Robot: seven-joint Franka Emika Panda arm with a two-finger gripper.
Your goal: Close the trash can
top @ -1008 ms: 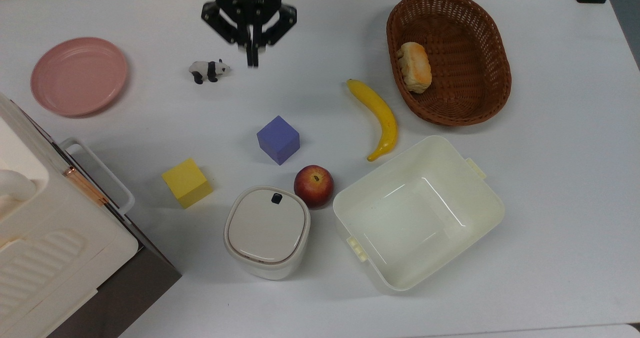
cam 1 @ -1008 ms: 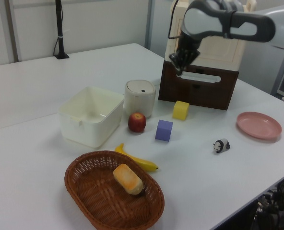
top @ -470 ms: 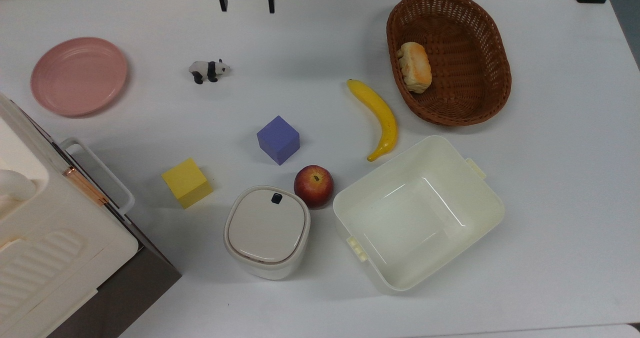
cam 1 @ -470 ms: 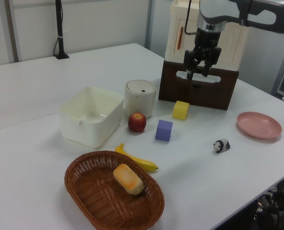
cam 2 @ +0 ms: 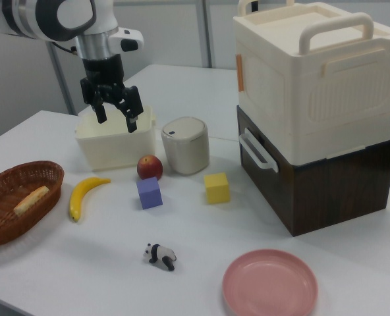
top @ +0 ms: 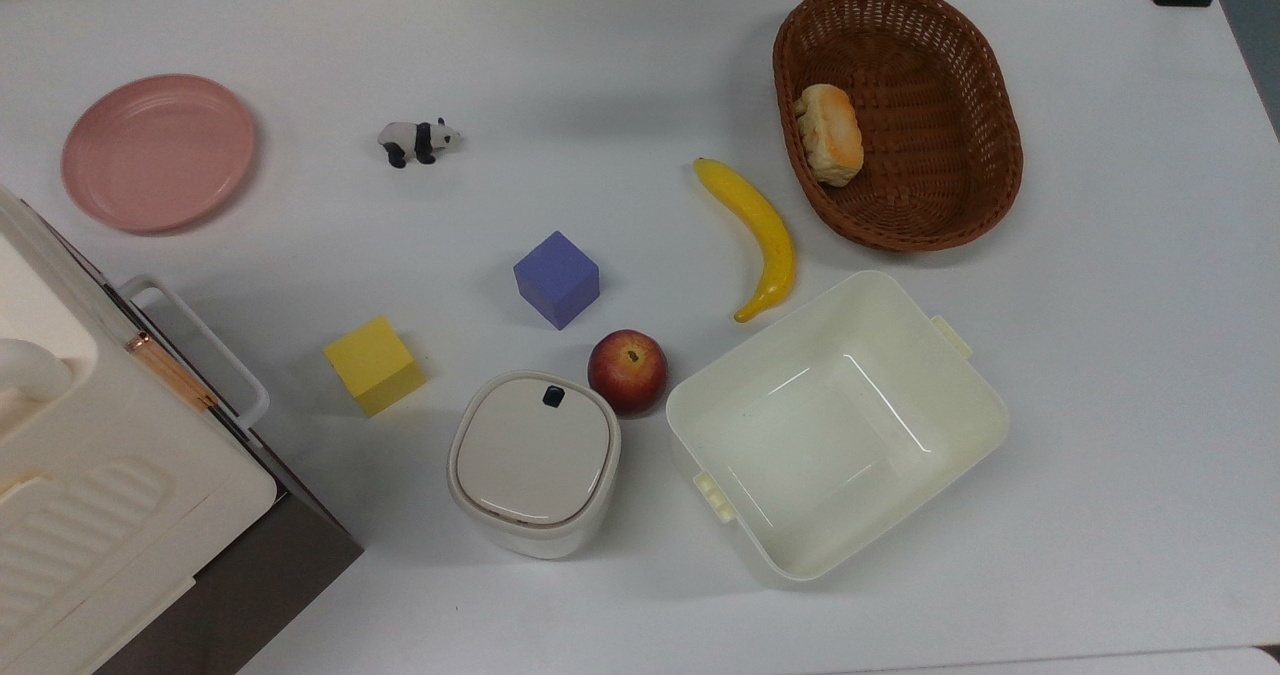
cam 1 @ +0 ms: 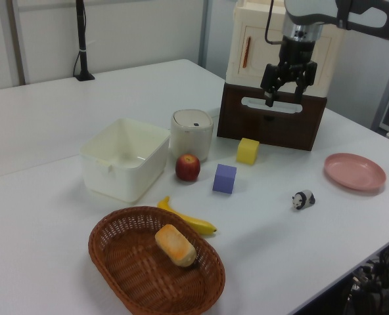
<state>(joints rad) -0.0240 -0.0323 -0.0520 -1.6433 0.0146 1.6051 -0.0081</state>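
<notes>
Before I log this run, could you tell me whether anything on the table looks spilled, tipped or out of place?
Nothing stands out. The trash can stands upright with its lid flat, the bread roll lies in the basket, and the gripper hangs open above the table.

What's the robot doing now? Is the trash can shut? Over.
Tool open, empty, high above the table. Trash can lid down flat, looks shut. Apple right beside it, nothing on the lid.

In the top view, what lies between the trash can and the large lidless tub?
The top view shows a red apple in the gap between the trash can and the lidless tub, toward its upper end, close to both. Lower down the gap is bare table.
</notes>
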